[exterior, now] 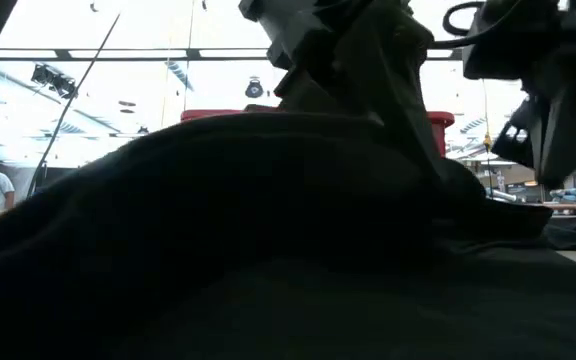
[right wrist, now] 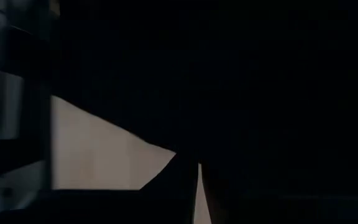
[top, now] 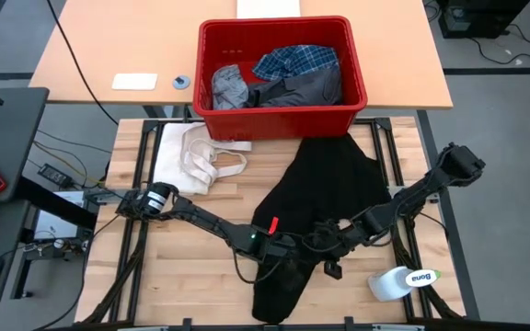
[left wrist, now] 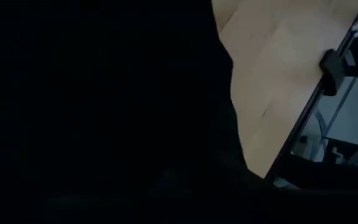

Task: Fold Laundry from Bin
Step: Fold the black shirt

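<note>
High view — black garment [top: 325, 198] drapes table edge [top: 274, 322] | both pincers low on it

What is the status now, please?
Both grippers, left and right, down on black garment. Other laundry waits in bin. Cream cloth beside.

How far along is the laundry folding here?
Early. The black garment is out of the red bin, lying unfolded on the table. Both grippers, left and right, sit low on it. The plaid shirt and grey garments remain binned.
</note>
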`<control>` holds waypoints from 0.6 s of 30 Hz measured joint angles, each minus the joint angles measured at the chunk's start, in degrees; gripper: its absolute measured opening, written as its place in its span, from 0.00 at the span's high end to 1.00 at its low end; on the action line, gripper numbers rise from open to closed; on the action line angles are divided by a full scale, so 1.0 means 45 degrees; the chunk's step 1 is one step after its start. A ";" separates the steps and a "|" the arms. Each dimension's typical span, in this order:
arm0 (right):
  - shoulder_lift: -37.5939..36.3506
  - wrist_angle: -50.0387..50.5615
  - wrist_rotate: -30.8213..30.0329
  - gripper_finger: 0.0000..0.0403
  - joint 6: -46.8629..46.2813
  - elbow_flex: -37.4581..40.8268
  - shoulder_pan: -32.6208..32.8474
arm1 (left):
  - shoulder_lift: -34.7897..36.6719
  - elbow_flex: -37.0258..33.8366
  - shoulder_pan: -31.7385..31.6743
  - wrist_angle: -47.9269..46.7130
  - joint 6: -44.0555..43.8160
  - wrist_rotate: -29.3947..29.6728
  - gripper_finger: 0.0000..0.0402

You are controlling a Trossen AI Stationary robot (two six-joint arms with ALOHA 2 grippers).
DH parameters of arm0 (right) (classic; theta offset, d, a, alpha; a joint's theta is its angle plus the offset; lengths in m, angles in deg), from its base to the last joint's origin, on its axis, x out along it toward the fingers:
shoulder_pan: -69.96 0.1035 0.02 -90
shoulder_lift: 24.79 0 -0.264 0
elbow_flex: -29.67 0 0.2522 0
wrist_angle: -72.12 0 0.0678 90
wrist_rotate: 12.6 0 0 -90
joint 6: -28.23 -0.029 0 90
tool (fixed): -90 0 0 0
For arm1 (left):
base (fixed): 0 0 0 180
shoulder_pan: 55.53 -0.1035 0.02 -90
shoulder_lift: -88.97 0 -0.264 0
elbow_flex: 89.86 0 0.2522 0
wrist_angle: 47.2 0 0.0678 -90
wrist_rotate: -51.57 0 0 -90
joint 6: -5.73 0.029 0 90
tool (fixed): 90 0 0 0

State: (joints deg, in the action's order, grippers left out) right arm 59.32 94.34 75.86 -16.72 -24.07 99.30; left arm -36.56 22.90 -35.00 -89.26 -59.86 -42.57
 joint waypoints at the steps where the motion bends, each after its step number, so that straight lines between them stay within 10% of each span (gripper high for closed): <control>1: 0.0208 0.0032 -0.0048 0.93 0.0000 0.0000 -0.0018 | 0.0058 -0.0005 -0.0006 -0.0035 0.0047 0.0044 0.96; 12: 0.2157 -0.1054 -0.0224 0.93 -0.0565 0.0000 -0.0311 | 0.1429 0.0005 0.0121 -0.1242 -0.0009 0.0497 0.96; 18: 0.2512 -0.1277 -0.0172 0.93 -0.1968 -0.0044 -0.0311 | 0.1966 0.0005 0.0747 -0.3041 -0.1160 0.3014 0.96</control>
State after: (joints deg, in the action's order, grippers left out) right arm 70.63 88.59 75.09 -25.58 -24.27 97.91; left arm -27.72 22.93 -31.64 -102.94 -65.08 -29.01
